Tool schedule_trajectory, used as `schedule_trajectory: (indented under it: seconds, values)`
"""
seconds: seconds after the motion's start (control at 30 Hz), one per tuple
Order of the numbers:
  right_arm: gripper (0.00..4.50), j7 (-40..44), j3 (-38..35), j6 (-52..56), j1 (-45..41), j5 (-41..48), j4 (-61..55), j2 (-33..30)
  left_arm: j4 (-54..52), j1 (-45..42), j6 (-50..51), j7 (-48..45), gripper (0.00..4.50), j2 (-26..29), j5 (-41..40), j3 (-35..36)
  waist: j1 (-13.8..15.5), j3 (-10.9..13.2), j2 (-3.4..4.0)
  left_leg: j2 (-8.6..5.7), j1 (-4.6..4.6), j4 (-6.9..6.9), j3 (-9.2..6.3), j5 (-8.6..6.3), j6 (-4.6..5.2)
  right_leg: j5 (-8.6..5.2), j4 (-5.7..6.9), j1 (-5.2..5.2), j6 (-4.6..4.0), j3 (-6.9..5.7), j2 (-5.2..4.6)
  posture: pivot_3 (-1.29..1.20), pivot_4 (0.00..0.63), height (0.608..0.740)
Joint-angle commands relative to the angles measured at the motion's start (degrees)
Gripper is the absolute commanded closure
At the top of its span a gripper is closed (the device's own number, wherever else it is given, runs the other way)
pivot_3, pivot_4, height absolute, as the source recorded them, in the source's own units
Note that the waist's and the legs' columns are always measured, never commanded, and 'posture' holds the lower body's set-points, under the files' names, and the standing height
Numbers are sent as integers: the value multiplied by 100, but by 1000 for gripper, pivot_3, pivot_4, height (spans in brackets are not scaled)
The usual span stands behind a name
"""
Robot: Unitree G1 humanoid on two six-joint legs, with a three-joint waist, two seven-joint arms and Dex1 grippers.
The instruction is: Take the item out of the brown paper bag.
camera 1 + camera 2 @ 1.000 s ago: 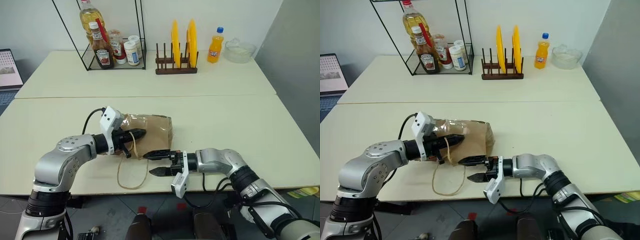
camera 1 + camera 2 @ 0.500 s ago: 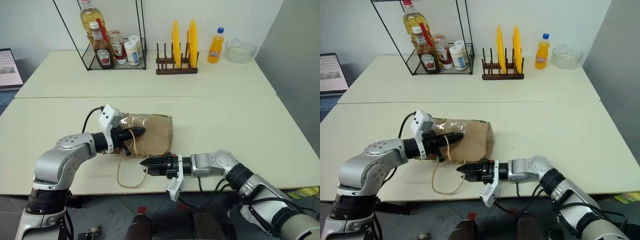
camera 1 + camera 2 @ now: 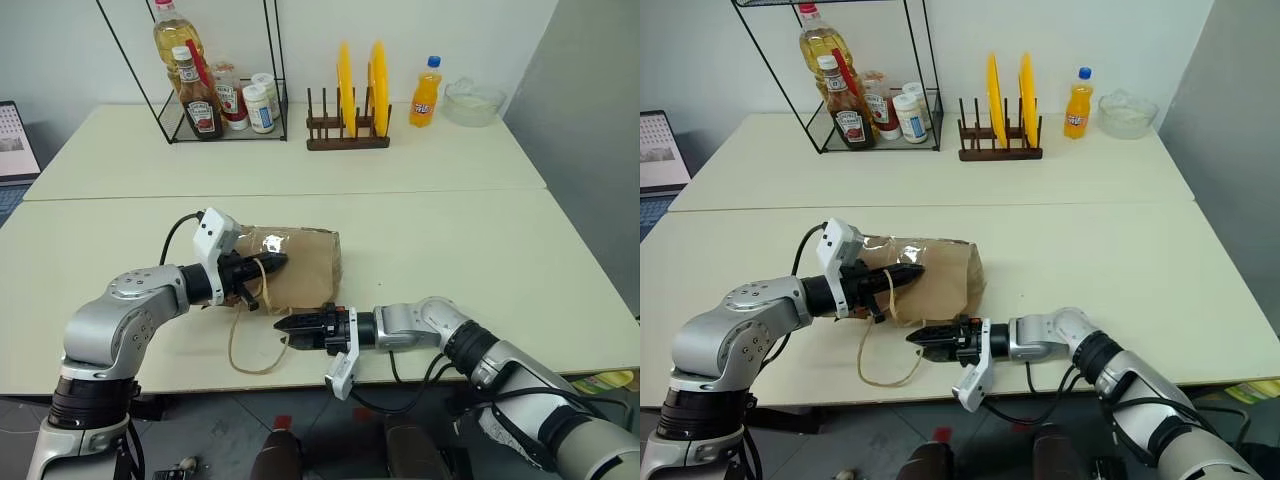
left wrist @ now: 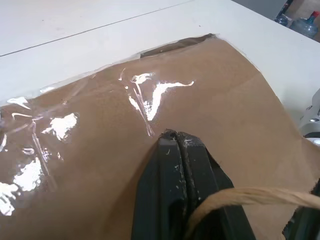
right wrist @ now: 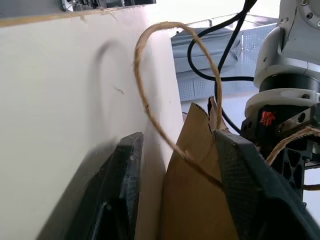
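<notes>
Head cams look down and forward over the table [image 3: 450, 230], nearly identical. Left wrist cam sits right on the brown paper bag [image 4: 100, 165]; the right wrist cam views its edge close up too.

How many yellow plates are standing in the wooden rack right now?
2. Both stand upright on edge in the wooden rack at the far side of the table: the left plate and the right plate, side by side. No others are visible.

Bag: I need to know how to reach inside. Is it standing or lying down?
Lying down. The bag rests flat on its broad side on the table, one cord handle trailing toward the near edge.
</notes>
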Motion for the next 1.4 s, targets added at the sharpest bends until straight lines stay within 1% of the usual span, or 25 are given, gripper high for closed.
schedule_trajectory:
  seconds: [0.03,0.1,0.13,0.17,0.3,0.37,0.43,0.5,0.6,0.87,1.17,1.4]
  values:
    - [3550,206,158,118,37,55,197,-7,-88,-26,-17,4,4500,83,-75,178,-4,0,0,0,4,-2,0,0,0,-1,0,3,-1,0,0,0,150,740]
    - [4288,231,170,116,41,119,181,-37,-78,-36,-18,9,4500,79,-72,185,-5,-1,-1,0,24,-9,0,-1,1,-3,-2,21,-4,1,0,0,150,740]
    - [4483,260,167,122,44,164,174,-47,-69,-56,-13,15,4500,76,-74,190,-5,-3,-5,0,38,-16,1,-1,1,-5,-5,34,-7,2,0,0,150,740]
    - [4483,288,165,130,47,199,167,-55,-64,-75,-3,20,4500,73,-81,197,-4,-5,-7,0,55,-26,2,-1,2,-9,-5,44,-13,4,0,0,150,740]
    - [4483,581,191,103,103,372,159,-107,-33,-213,95,60,4500,73,-148,267,2,-5,-8,0,56,-33,0,-1,1,-15,-4,43,-22,2,0,0,150,740]
    - [4483,949,238,-23,145,620,292,-100,49,-351,150,110,4500,81,-141,303,10,-5,-8,0,56,-34,0,-1,1,-15,-4,43,-22,1,0,0,150,740]
    - [4483,1544,315,-75,148,919,488,-70,233,-716,282,227,4500,81,-180,374,25,-7,-11,0,56,-35,0,-1,1,-16,-6,45,-22,1,0,0,150,740]
    - [4483,1922,361,-73,140,1107,513,-64,360,-1044,415,337,4500,54,-275,445,34,-9,-15,0,57,-35,0,-1,1,-16,-9,49,-22,-1,0,0,150,740]
    - [4483,2246,407,-80,114,1229,490,-57,519,-1458,622,502,4500,-49,-434,552,58,-10,-16,0,56,-36,0,-1,1,-16,-16,51,-21,-2,0,0,150,740]
    - [4483,2566,425,-93,83,1291,436,-60,991,-2336,828,655,4500,-51,-418,485,79,-10,-17,0,55,-47,0,0,-2,-17,-31,52,-19,-6,0,0,150,740]
    - [4483,2723,459,-100,39,1228,392,-69,1365,-2865,915,702,4500,-121,-473,525,79,-10,-17,0,55,-51,-1,4,-8,-17,-35,53,-18,-6,0,0,150,740]
    - [4483,2822,481,-100,3,1210,400,-73,1709,-3271,908,736,4500,-129,-363,463,80,-10,-17,0,55,-53,0,5,-9,-17,-36,52,-18,-6,0,0,150,740]
